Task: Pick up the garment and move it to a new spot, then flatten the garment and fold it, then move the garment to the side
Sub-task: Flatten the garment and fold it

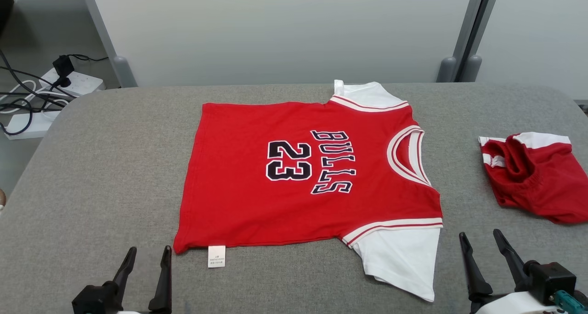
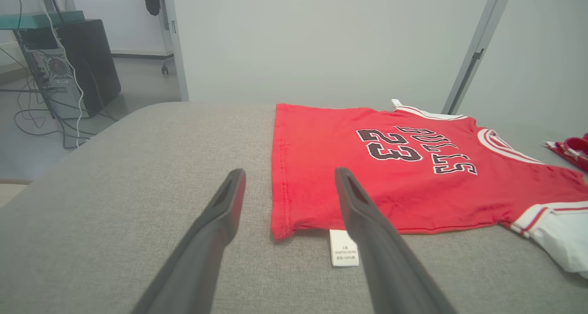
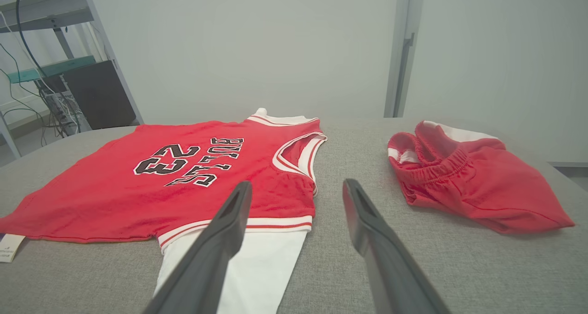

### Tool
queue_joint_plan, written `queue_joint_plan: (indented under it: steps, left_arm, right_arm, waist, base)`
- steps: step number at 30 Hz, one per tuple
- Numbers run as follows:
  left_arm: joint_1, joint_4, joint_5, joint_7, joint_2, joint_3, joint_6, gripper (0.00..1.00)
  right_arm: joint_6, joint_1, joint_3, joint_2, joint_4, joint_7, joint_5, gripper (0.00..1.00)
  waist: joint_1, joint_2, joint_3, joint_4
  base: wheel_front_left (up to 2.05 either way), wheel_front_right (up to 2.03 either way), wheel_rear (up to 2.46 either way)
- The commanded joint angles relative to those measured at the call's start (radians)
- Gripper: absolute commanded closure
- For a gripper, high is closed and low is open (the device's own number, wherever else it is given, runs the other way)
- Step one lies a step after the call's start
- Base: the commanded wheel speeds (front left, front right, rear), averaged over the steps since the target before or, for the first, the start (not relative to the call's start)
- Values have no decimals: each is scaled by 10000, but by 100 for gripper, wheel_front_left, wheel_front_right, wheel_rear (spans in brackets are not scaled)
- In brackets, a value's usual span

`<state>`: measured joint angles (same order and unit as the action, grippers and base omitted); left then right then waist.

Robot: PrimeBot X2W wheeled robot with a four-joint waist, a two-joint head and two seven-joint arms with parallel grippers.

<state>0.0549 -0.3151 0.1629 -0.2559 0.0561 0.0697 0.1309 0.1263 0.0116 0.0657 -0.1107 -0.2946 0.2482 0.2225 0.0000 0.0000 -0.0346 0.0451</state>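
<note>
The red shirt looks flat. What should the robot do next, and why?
Probably reach in to fold: left tool to the near hem corner of the jersey, right tool to its near white sleeve. Both tools are open and empty, and the jersey lies flat.

Pale grey wall (image 1: 275,29), metal posts (image 1: 473,24), floor power strips (image 1: 78,80)

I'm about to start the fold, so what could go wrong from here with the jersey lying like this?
1. The left tool could pinch just the care label poking out at the near edge, instead of the jersey.
2. The near white sleeve juts toward the open right tool and may bunch in the fold.
3. The red shorts lie close by; a sideways move could drag them.
</note>
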Motion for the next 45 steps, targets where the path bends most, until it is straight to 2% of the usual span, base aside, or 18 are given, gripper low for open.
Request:
queue_joint_plan:
  steps: [1, 13, 25, 45]
  left_arm:
    - [-250, 288, -76, -59, 85, 340, -2, 0]
    - [-269, 229, -229, -59, -41, 370, -2, 0]
    - [-401, -146, 31, -59, -56, -21, -2, 0]
    - [-639, -108, -1, -59, -58, -285, -2, 0]
  right_arm:
    - [44, -132, 144, -90, 333, 135, -133, 0]
    - [44, -131, 381, -25, -49, 135, -18, 0]
    - [44, -574, 2083, -125, -2926, 134, 1602, 0]
    - [44, -1277, 2531, -128, -3739, 135, 2557, 0]
  waist:
    - [0, 0, 1, 2]
    - [0, 0, 39, -27]
    - [0, 0, 343, 141]
    - [0, 0, 866, 355]
  base:
    - [0, 0, 0]
    - [0, 0, 0]
    - [0, 0, 0]
    - [0, 0, 0]
